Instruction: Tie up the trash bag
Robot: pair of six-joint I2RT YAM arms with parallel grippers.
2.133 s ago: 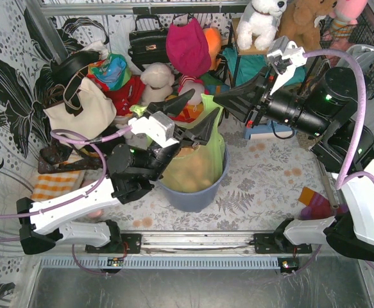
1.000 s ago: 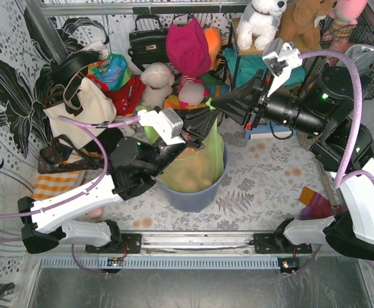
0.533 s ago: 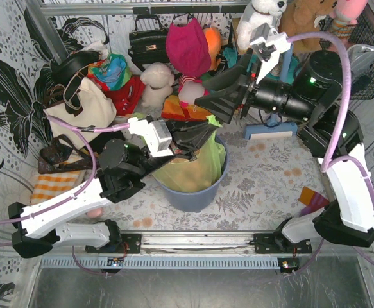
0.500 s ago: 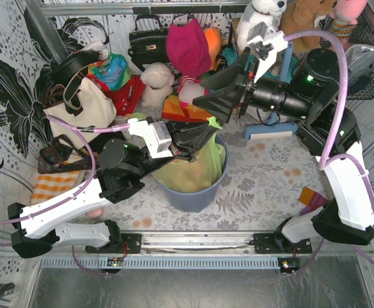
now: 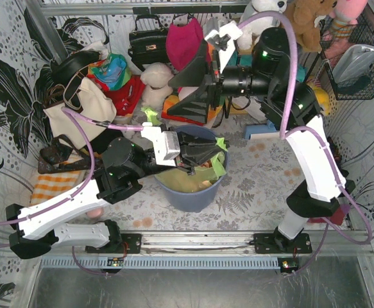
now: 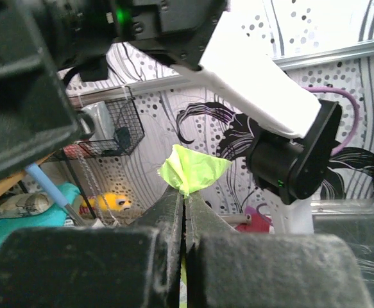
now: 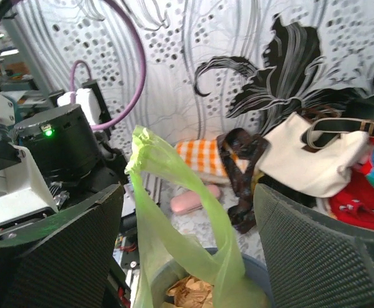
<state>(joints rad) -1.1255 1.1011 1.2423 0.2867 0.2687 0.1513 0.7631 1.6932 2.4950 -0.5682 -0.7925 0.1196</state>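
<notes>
The trash bag (image 7: pixel 149 160) sits in the blue-grey bin (image 5: pixel 193 199) at mid-table. The left gripper (image 6: pixel 185 192) is clamped on one green flap. The right gripper (image 7: pixel 188 192) hangs above, jaws wide apart, facing the other flap without gripping it. That limp flap may flop aside, or the thin film may tear under pull. The cream tote (image 5: pixel 84 106) and soft toys (image 5: pixel 154 80) crowd behind, and the left arm (image 5: pixel 77 199) crosses the bin mouth.

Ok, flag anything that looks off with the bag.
The trash bag is held lopsided: the left gripper pinches one flap, while the other flap sticks up loose, with the right gripper open above it.
</notes>
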